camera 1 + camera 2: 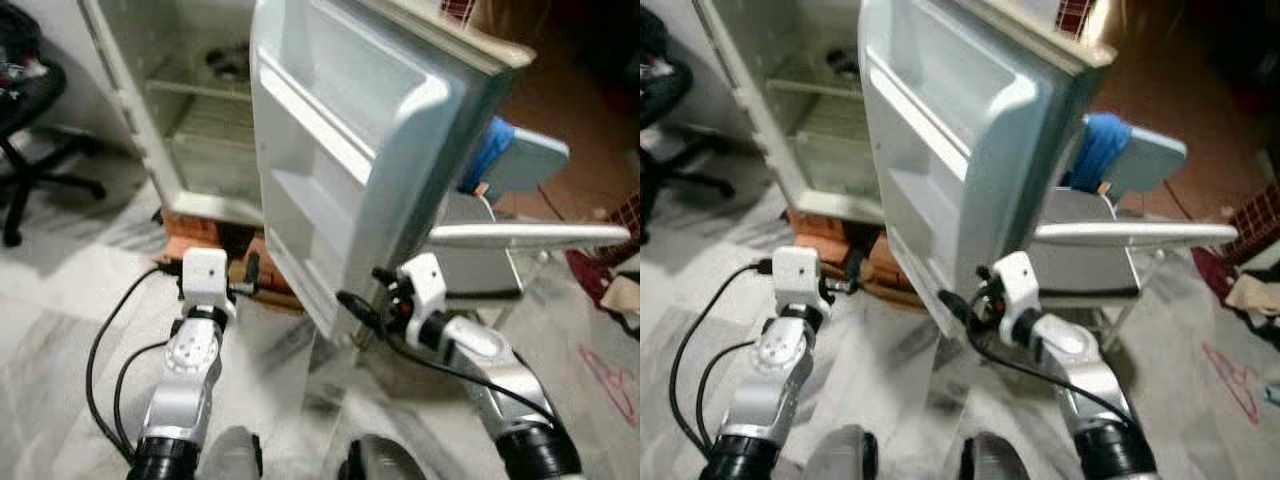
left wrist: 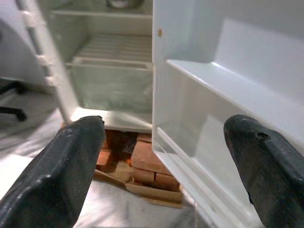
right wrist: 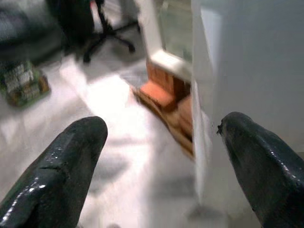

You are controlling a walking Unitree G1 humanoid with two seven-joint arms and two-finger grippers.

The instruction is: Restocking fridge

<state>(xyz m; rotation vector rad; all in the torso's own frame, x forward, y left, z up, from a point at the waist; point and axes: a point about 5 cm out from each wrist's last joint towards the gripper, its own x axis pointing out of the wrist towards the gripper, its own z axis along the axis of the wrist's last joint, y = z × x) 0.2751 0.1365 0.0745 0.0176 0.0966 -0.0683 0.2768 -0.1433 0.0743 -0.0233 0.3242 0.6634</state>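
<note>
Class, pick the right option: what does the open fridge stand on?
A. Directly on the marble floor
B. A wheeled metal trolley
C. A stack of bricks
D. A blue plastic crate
C: reddish bricks sit under the fridge base, raising it above the floor.

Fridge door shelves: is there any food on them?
No, the fridge door stands open and its white door shelves are bare.

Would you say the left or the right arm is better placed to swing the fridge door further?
Probably the right. The right gripper is open at the fridge door's lower outer edge, while the left gripper sits open nearer the bricks.
</note>
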